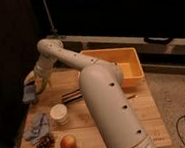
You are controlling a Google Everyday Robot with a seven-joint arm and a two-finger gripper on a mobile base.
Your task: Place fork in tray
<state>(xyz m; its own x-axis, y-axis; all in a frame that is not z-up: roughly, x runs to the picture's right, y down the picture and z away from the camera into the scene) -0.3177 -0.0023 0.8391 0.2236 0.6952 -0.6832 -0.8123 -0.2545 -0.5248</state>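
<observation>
Gripper point(37, 85) over left tabletop point(141, 117) edge, fingers apart, nothing held. Fork point(71, 95) apparently mid-tabletop beside arm, outside tray point(131, 76). Move over fork, set fingers across handle, descend low, pinch mid-handle.

gripper point(37, 84): over the table's left edge, fingers apart, tips blurred into a blue thing point(29, 94)
tray point(130, 66): near left corner hidden behind the arm point(113, 111)
dark utensils point(71, 95): right ends hidden by the arm, kind too blurred to tell
arm: base cut off at the bottom edge
table point(149, 120): middle covered by the arm
</observation>
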